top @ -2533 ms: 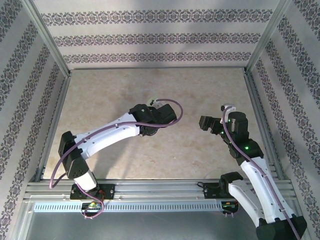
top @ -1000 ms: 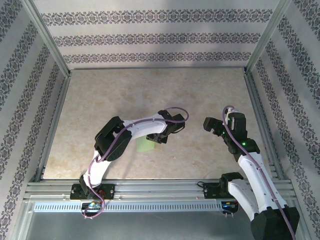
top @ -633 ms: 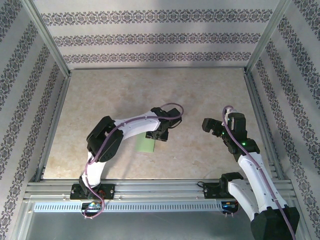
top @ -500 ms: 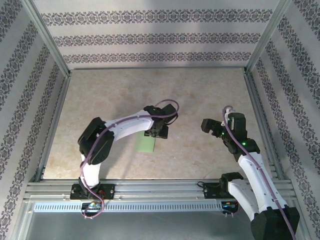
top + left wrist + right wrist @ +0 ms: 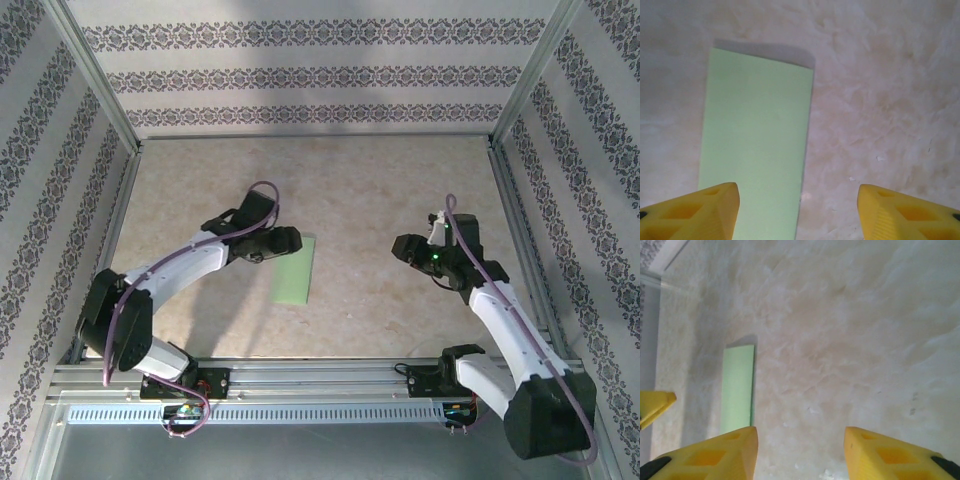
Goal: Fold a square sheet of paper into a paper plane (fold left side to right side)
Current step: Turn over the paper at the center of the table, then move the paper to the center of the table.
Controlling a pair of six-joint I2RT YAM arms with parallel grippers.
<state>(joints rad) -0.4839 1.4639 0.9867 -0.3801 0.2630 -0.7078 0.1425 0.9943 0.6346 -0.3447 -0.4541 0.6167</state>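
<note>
Since the paper point(image 5: 294, 269) lies folded, we'd say press its crease flat first. Left gripper point(image 5: 797, 200) and right gripper point(image 5: 800, 440): jaws apart, empty.

Matt green paper point(image 5: 294, 270) lies on smooth marbled table point(image 5: 400, 180).

— Is there any writing, label or number to read here?
— No, none can be read. The sheet of paper point(image 5: 294, 268) is plain pale green, with no print on the face that shows.
— What about the walls?
— The wall bands point(image 5: 320, 78) are a repeating dark ornament, not letters or figures.
— And the table?
— The table point(image 5: 380, 180) has only marbled veining and a few tiny specks, and none of it forms a sign.
</note>
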